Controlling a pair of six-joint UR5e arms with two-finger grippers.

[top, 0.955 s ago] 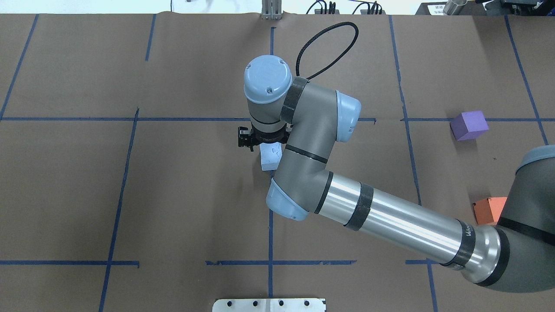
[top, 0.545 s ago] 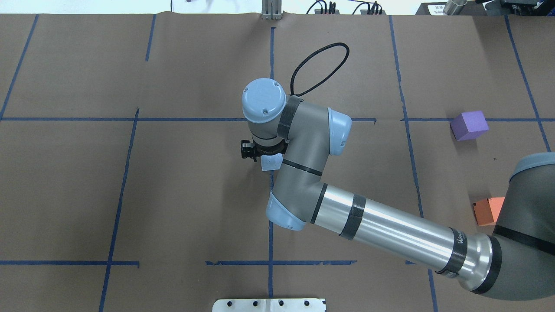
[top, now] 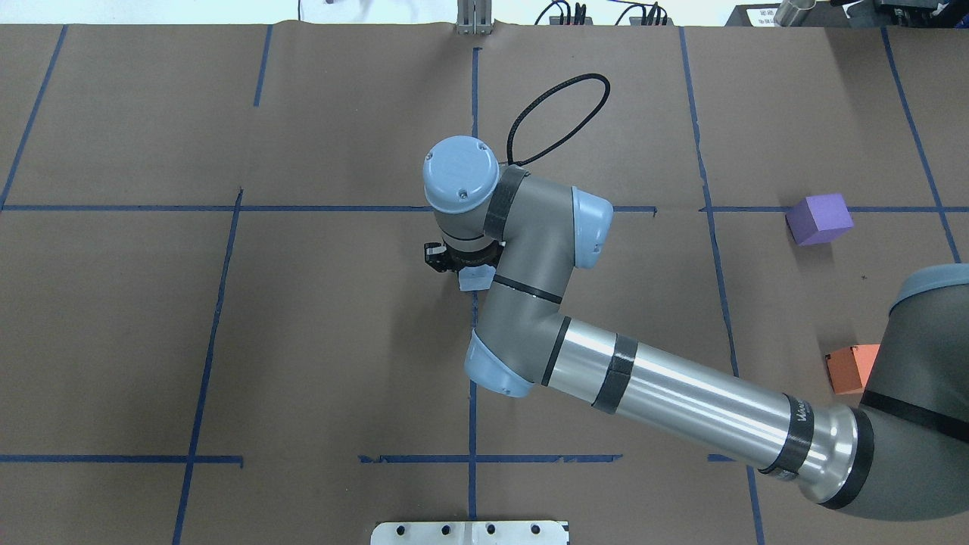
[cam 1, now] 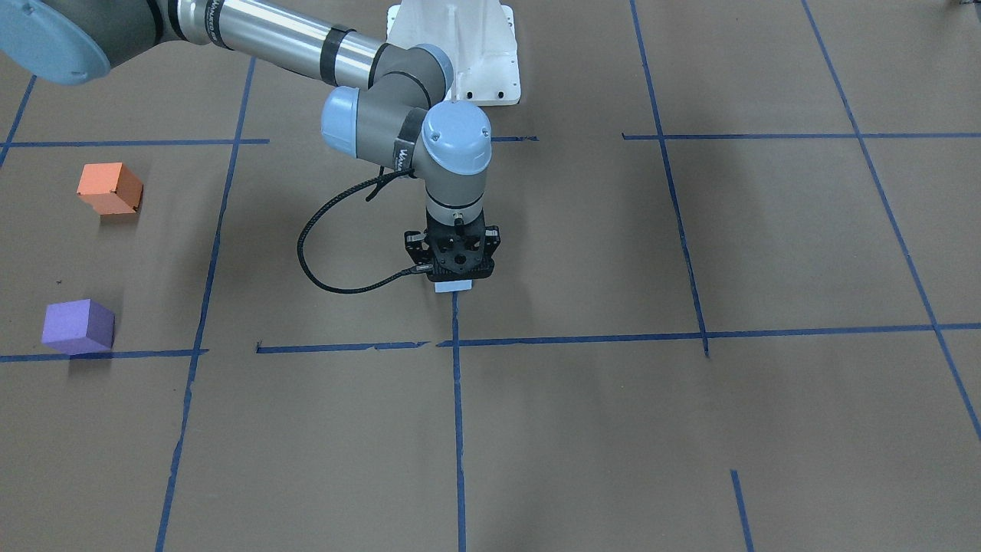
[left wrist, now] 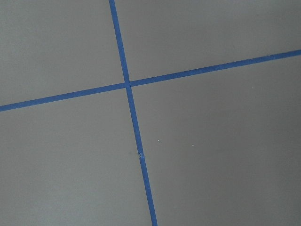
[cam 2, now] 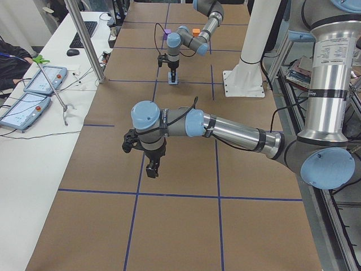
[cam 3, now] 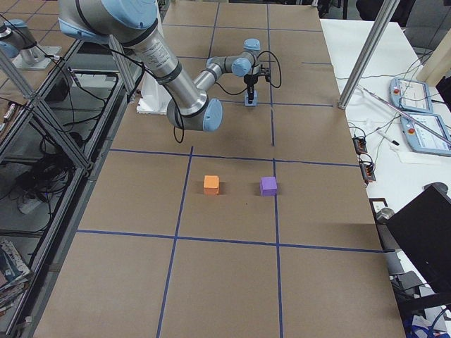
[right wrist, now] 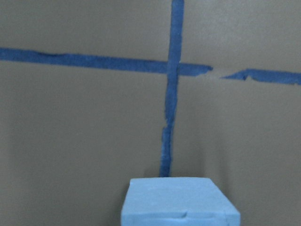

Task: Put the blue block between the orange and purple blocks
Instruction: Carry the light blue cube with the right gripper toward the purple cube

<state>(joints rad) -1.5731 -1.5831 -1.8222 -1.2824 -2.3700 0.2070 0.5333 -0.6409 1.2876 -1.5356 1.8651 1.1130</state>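
The light blue block [cam 1: 454, 287] lies at the table's middle on a tape line; it also shows in the overhead view [top: 475, 279] and at the bottom of the right wrist view [right wrist: 178, 202]. My right gripper [cam 1: 454, 277] points straight down and sits low over the block, its jaws closing on it. The orange block [cam 1: 109, 188] and the purple block [cam 1: 77, 326] stand apart on my right side, with a gap between them. My left gripper [cam 2: 152, 169] shows only in the exterior left view, above bare table, and it is wide open.
Brown paper with a grid of blue tape lines [top: 473, 378] covers the table. A black cable [top: 560, 113] loops off the right wrist. A white base plate [cam 1: 475, 54] stands at the robot's side. The left wrist view shows only a tape cross [left wrist: 127, 85].
My right arm has come down and a little nearer to me over the blue block, so the wrist now hides more of it. The blocks have not moved.
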